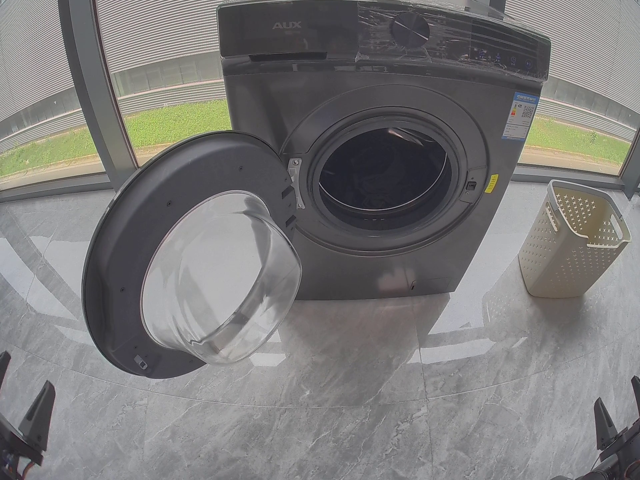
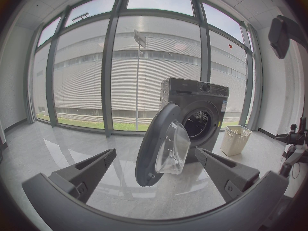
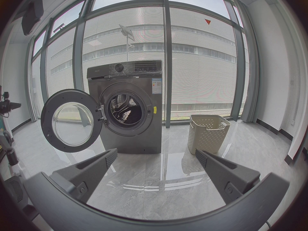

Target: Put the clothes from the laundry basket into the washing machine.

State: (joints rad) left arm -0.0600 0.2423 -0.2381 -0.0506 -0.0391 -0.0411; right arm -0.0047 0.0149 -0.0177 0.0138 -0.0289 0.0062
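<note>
You see the washing machine (image 1: 373,168) with its door (image 1: 153,255) swung wide open to its left. The laundry basket (image 1: 573,241) stands on the floor just right of the machine, not touching it. Dark clothes (image 3: 126,114) lie inside the machine's drum. Your left end effector (image 2: 154,152) and right end effector (image 3: 155,153) are both released, fingers spread, well in front of the machine

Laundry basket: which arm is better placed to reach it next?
Probably right: the laundry basket stands on the right gripper's side, while the open door hangs before the left gripper.
</note>
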